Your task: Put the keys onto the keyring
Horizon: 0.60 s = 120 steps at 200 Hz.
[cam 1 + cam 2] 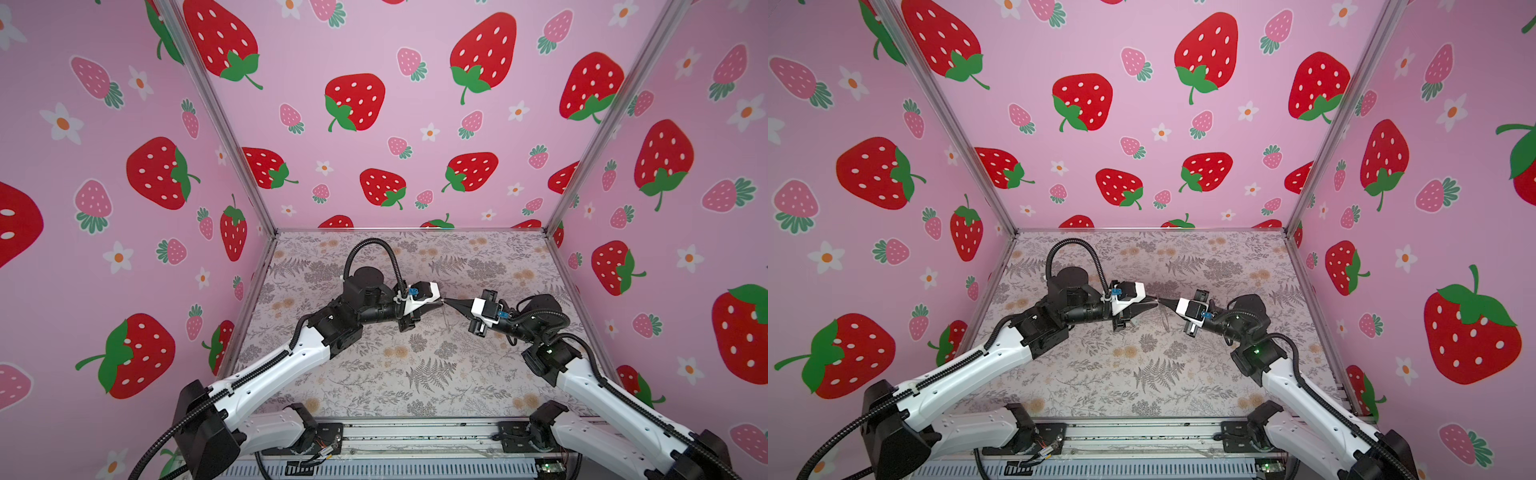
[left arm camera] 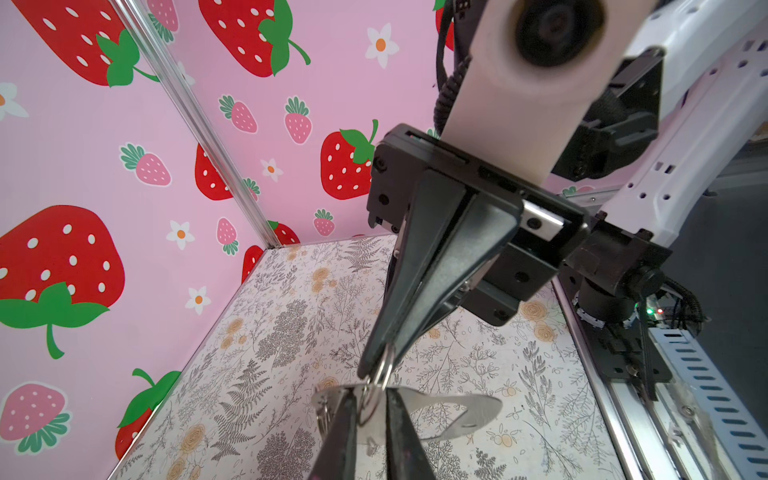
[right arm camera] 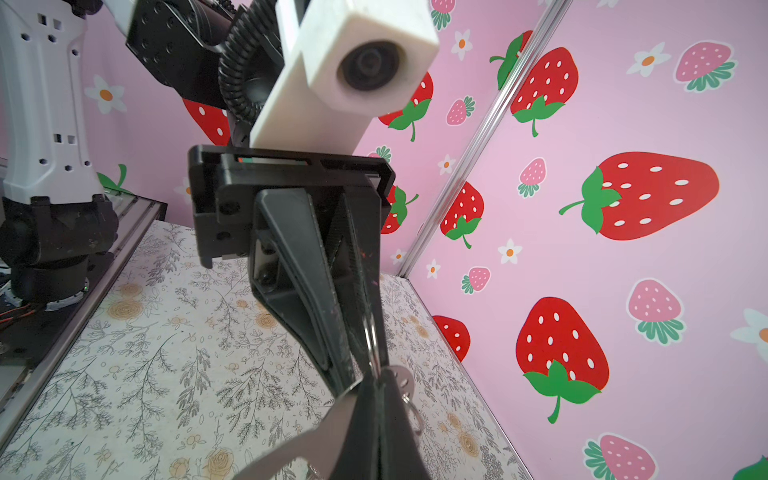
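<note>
In both top views my two grippers meet tip to tip in the air over the middle of the table. My right gripper (image 3: 376, 376) (image 1: 449, 302) is shut on the keyring (image 3: 297, 445), a flat grey crescent plate (image 2: 465, 409) that sticks out on both sides of its fingers. My left gripper (image 2: 372, 395) (image 1: 439, 305) faces it with its fingers a narrow gap apart. A silver ring (image 2: 384, 365) of the keyring stands edge-on in that gap. Whether the pads press it I cannot tell. A smaller ring (image 3: 415, 411) hangs from the plate's edge. The keys are out of view.
The floral table top (image 1: 415, 374) lies well below both grippers. Pink strawberry walls (image 1: 374, 124) with metal corner posts (image 1: 232, 137) enclose it on three sides. The arm bases stand on the metal rail (image 1: 415, 432) at the front edge.
</note>
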Available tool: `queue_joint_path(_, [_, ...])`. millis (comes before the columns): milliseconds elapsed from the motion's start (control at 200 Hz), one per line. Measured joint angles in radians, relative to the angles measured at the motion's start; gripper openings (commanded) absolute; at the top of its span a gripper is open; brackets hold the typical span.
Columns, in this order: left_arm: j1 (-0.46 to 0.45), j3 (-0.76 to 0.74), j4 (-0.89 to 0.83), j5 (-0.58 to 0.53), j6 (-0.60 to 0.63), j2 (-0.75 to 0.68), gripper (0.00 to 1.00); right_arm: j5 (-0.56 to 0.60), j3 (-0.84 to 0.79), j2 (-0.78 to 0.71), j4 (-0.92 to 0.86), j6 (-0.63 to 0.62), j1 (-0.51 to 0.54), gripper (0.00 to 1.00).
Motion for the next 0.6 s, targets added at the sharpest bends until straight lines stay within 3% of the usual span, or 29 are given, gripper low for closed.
queue_joint_path(600, [-0.004,0.010,-0.005,-0.013,0.025,0.001,0.08,-0.001,0.000,0.000,0.010,0.000,0.000,0.04])
